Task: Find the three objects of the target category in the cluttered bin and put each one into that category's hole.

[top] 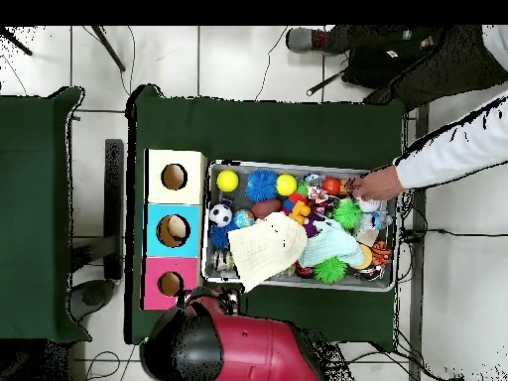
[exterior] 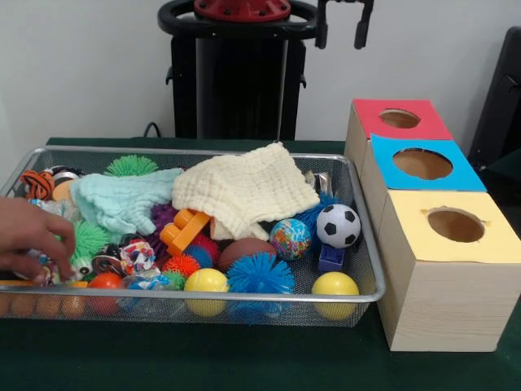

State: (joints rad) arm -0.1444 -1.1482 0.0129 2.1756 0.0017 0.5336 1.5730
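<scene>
**Gripper parked high behind the bin while a hand works its far end**

We take the wire mesh bin (exterior: 358, 244) as our landmark. The gripper (exterior: 340, 24) hangs high above and behind the bin's back rim, toward the end nearest the boxes; its two dark fingers (exterior: 361, 26) hang apart with nothing between them, so we read it as wide and empty. The task's category is not named, so we judge the balls the likeliest targets: a soccer ball (exterior: 338, 225) lies against the bin's wall on the box side, a yellow ball (exterior: 334, 293) in the front corner below it, a second yellow ball (exterior: 206, 289) along the front rim, a globe-patterned ball (exterior: 290, 238) just beside the soccer ball. From the gripper, the soccer ball lies below and well toward the bin's front; being round, it offers no long axis to align with. A cream cloth (exterior: 244, 189) and a pale green cloth (exterior: 122, 199) cover the bin's back middle and may hide more. A person's hand (exterior: 32, 232) reaches into the bin's opposite end, well apart from the gripper; we judge the descent unsafe while it is there. Beside the bin stand the yellow-topped box (exterior: 440, 285), the blue-topped box (exterior: 464, 175) and the red-topped box (exterior: 431, 122), each with a round hole.
</scene>
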